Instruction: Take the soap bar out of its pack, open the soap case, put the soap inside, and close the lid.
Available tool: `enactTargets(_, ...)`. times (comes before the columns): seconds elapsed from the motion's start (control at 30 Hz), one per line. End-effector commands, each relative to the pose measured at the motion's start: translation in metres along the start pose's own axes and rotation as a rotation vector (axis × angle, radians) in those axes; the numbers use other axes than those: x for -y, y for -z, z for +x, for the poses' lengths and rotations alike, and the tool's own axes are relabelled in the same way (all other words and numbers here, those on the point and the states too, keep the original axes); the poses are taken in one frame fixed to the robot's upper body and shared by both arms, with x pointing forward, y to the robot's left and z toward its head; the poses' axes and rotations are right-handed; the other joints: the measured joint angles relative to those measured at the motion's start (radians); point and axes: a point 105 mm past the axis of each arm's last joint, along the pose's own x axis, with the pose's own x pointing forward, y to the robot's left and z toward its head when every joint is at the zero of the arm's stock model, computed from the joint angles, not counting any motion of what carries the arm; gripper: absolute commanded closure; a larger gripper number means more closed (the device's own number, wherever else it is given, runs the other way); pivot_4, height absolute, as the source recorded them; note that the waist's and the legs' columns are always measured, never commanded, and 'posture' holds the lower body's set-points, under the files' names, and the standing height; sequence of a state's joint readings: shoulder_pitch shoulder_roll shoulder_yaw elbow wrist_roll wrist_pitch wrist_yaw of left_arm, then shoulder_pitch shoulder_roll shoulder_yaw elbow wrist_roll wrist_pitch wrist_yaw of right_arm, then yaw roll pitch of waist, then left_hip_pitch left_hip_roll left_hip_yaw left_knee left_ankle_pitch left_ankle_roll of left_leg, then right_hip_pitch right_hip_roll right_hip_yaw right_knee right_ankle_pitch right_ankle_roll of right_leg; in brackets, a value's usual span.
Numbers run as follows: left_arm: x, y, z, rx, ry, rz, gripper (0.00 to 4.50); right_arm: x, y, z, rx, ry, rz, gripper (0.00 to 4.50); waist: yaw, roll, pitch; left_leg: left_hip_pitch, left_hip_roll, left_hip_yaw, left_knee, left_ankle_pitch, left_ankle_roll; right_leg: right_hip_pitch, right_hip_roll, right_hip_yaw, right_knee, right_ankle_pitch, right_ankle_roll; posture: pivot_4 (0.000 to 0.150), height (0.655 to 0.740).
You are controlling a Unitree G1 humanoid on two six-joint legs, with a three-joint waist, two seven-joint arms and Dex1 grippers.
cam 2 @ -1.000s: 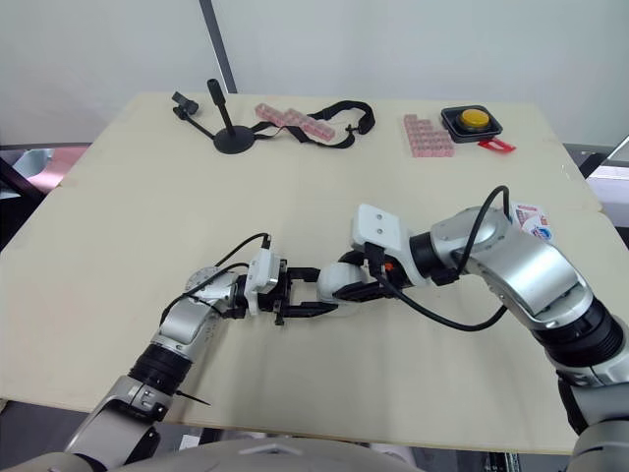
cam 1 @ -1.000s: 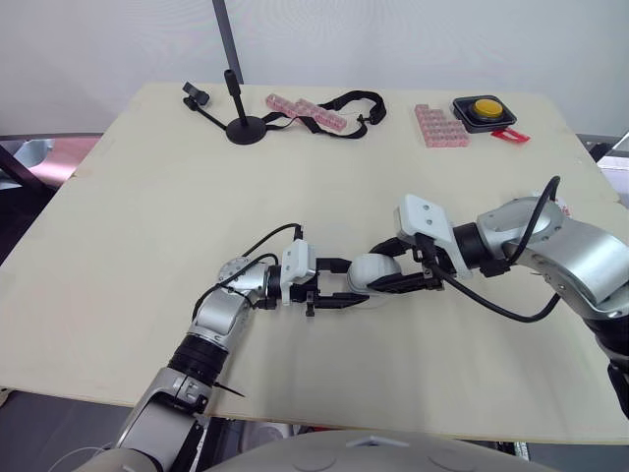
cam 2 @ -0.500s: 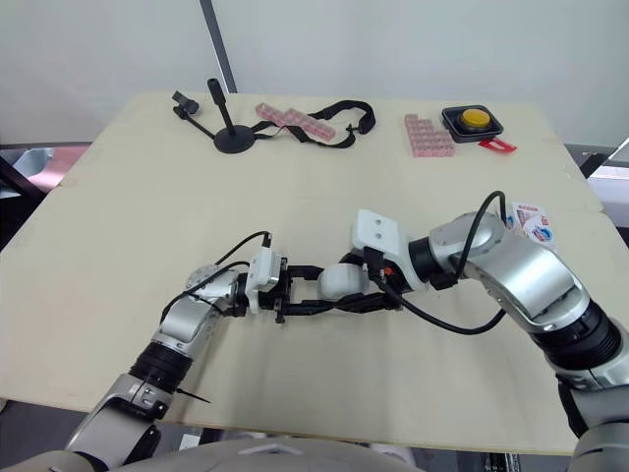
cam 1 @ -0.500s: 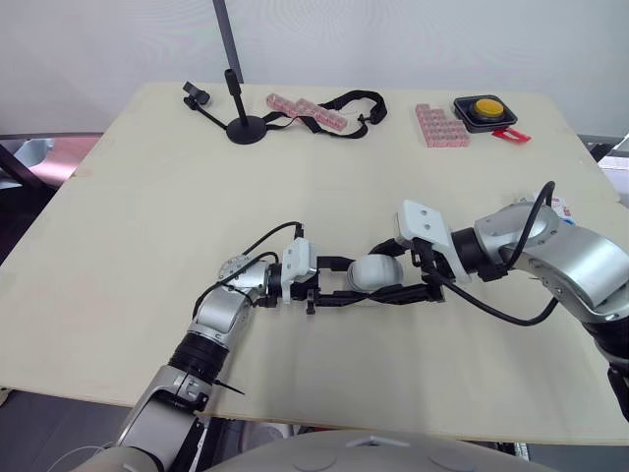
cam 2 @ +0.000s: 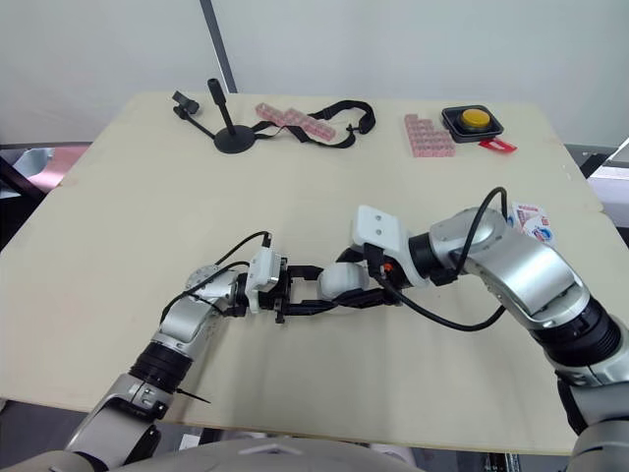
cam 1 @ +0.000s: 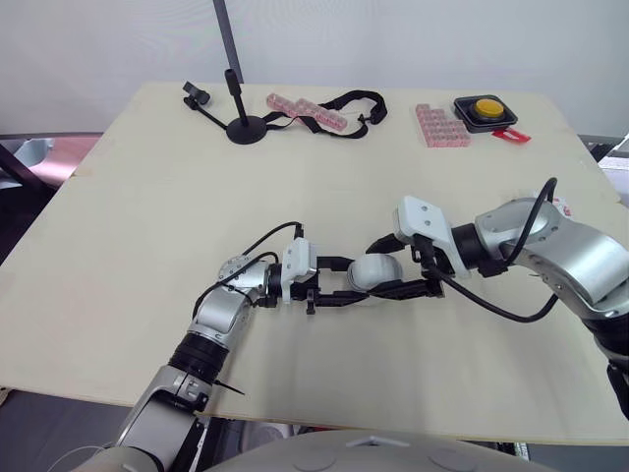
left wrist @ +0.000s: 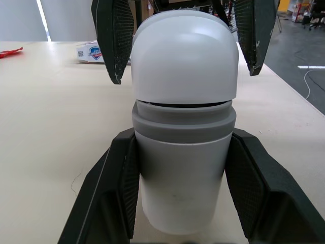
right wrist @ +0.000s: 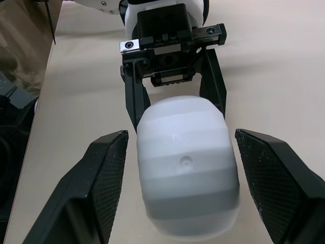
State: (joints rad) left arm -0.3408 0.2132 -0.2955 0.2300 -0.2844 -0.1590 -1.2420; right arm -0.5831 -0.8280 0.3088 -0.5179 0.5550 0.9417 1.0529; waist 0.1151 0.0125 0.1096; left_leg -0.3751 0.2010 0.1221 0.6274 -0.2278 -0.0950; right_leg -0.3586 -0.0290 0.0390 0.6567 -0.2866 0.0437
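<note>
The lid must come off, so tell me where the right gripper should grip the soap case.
Best grip the soap case by its domed lid, beyond the seam, on opposite sides, coming end-on opposite the left gripper, which clamps its base. The open right gripper straddles the lid.

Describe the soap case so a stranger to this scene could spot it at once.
On the wide beige table, look to the near middle. The soap case lies there, the left gripper shut on its base and the right gripper open around its dome. It is a smooth white capsule with a grey band, unlike the pink blocks at the far edge.
</note>
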Motion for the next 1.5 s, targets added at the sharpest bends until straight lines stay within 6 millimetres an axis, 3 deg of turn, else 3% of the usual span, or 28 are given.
enactTargets(0.03, 0.0, 0.003, -0.002, -0.015, -0.006, -0.005, 2.59, -0.001, -0.011, -0.002, 0.021, 0.001, -0.043, 0.92, 0.0, 0.0, 0.0, 0.0, 0.0, 0.0, 0.0, 0.0, 0.0, 0.0, 0.0, 0.0, 0.0, 0.0, 0.0, 0.15, 0.7395)
enactTargets(0.6, 0.001, 0.004, -0.002, -0.018, -0.01, -0.007, 2.59, 0.0, -0.023, -0.008, 0.061, 0.008, -0.042, 0.92, 0.0, 0.0, 0.0, 0.0, 0.0, 0.0, 0.0, 0.0, 0.0, 0.0, 0.0, 0.0, 0.0, 0.0, 0.0, 0.15, 0.7395)
enactTargets(0.8, 0.001, 0.004, -0.003, -0.017, -0.01, -0.007, 2.59, 0.009, -0.036, -0.025, 0.158, 0.063, -0.015, 0.92, 0.001, 0.0, 0.0, 0.0, 0.0, 0.0, 0.0, 0.0, 0.0, 0.0, 0.0, 0.0, 0.0, 0.0, 0.0, 0.15, 0.7395)
enactTargets(0.97, -0.001, 0.003, -0.004, -0.016, -0.012, -0.006, 2.59, 0.015, -0.051, -0.053, 0.359, 0.108, -0.009, 0.92, 0.003, 0.0, 0.0, -0.001, 0.0, 0.0, 0.0, 0.0, 0.0, 0.0, 0.0, 0.0, 0.0, 0.0, 0.0, 0.15, 0.7395)
enactTargets(1.2, -0.003, 0.002, -0.006, -0.015, -0.019, -0.006, 2.59, 0.016, -0.011, -0.095, 0.421, 0.189, 0.055, 0.92, 0.015, 0.0, 0.0, -0.002, 0.0, 0.0, 0.0, 0.0, 0.0, 0.0, 0.0, 0.0, -0.001, 0.0, 0.0, 0.15, 0.7395)
enactTargets(1.23, -0.003, 0.002, -0.007, -0.016, -0.019, -0.006, 2.59, 0.015, -0.003, -0.097, 0.417, 0.196, 0.065, 1.45, 0.016, 0.0, 0.0, -0.002, 0.0, 0.0, 0.0, 0.0, 0.0, 0.0, 0.0, 0.0, -0.002, 0.0, 0.0, 0.15, 0.7395)
enactTargets(1.4, -0.002, 0.002, -0.007, -0.015, -0.018, -0.005, 2.59, 0.001, 0.046, -0.092, 0.307, 0.201, 0.054, 3.01, 0.013, 0.0, 0.0, -0.003, 0.0, 0.0, 0.0, 0.0, 0.0, 0.0, 0.0, 0.0, -0.003, 0.0, 0.0, 0.15, 0.7395)
enactTargets(1.5, -0.003, 0.001, -0.007, -0.015, -0.02, -0.006, 2.59, -0.006, 0.059, -0.081, 0.278, 0.189, 0.041, 3.98, 0.005, 0.0, 0.0, -0.003, 0.0, 0.0, 0.0, 0.0, 0.0, 0.0, -0.001, 0.0, -0.004, 0.0, 0.0, 0.15, 0.7395)
